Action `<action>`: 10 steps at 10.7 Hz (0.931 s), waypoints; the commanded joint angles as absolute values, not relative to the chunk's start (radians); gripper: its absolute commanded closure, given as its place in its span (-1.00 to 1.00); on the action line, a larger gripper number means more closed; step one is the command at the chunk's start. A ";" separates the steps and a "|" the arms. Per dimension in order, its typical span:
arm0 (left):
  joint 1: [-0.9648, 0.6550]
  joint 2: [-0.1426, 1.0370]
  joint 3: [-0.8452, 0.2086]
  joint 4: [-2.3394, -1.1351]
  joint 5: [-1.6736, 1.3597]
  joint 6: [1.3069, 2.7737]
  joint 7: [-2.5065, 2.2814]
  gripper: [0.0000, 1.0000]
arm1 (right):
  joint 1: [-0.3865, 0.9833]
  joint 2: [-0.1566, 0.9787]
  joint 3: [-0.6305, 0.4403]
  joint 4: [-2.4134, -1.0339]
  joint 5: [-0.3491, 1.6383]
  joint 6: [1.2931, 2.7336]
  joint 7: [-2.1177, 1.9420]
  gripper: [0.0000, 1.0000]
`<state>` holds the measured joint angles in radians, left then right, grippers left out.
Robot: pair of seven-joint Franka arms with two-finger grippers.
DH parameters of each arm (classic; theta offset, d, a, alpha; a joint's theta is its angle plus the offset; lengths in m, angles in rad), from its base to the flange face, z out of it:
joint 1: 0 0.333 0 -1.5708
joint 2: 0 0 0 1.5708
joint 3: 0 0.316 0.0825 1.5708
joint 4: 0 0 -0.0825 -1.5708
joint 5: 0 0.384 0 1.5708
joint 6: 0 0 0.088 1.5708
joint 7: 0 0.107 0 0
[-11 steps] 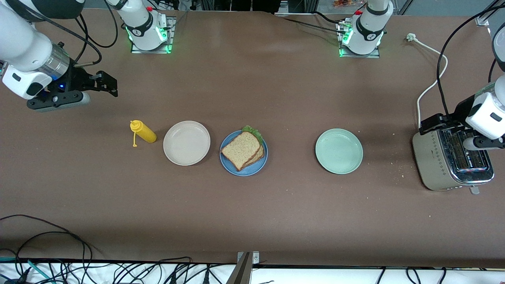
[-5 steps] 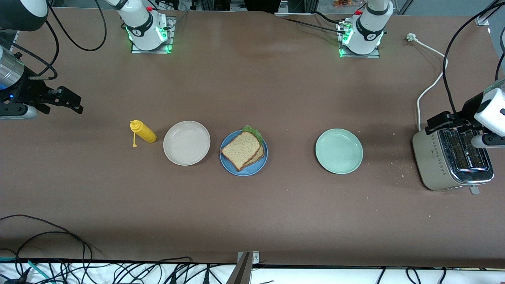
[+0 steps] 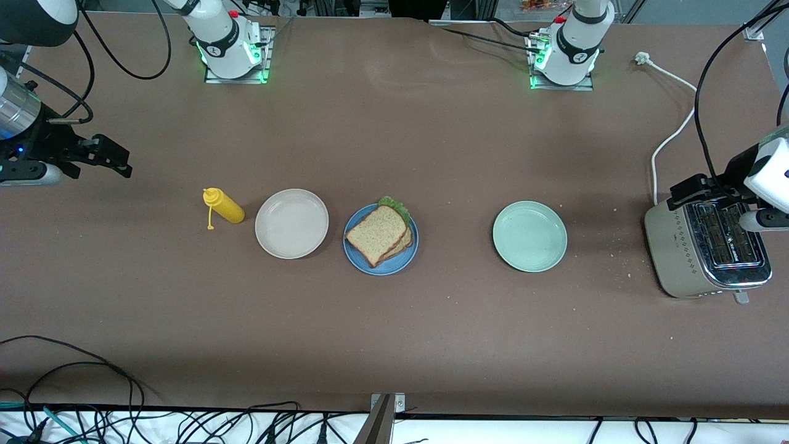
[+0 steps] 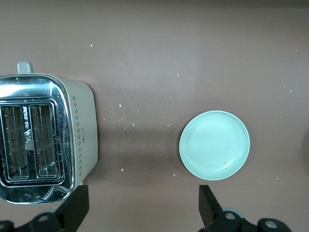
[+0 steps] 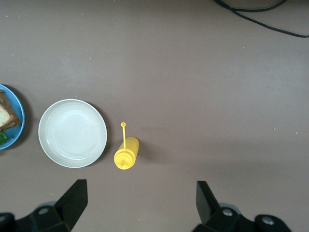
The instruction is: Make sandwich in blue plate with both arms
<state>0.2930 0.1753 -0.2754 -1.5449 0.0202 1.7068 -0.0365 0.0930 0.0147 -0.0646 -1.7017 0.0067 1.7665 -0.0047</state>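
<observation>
The sandwich (image 3: 378,234), two brown bread slices with green lettuce showing at one edge, lies on the blue plate (image 3: 359,261) at the middle of the table. An edge of that plate (image 5: 13,126) and of the sandwich (image 5: 6,116) shows in the right wrist view. My right gripper (image 3: 114,159) hangs open and empty over bare table at the right arm's end; its jaws (image 5: 140,195) stand wide apart. My left gripper (image 3: 689,191) hangs open and empty over the toaster's edge at the left arm's end, jaws (image 4: 143,203) wide apart.
A beige plate (image 3: 291,223) and a yellow squeeze bottle (image 3: 224,206) lie beside the blue plate toward the right arm's end. A pale green plate (image 3: 529,236) and a toaster (image 3: 703,253) with a white cord (image 3: 675,132) lie toward the left arm's end. Crumbs dot the table near the toaster.
The right arm drew back toward its own end of the table over the first half second, then held nearly still. Both grippers stay open. The sandwich has not moved.
</observation>
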 commanded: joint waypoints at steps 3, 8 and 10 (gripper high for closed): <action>0.318 0.167 -0.287 -1.546 0.048 1.697 -0.005 -1.00 | 0.118 0.018 -0.055 -1.646 -0.032 1.746 -0.003 -1.00; 0.316 0.169 -0.296 -1.551 0.046 1.684 -0.015 -1.00 | 0.129 0.028 -0.048 -1.640 -0.029 1.701 -0.002 -1.00; 0.308 0.172 -0.296 -1.551 0.046 1.684 -0.020 -1.00 | 0.167 0.032 -0.048 -1.640 -0.038 1.707 -0.002 -1.00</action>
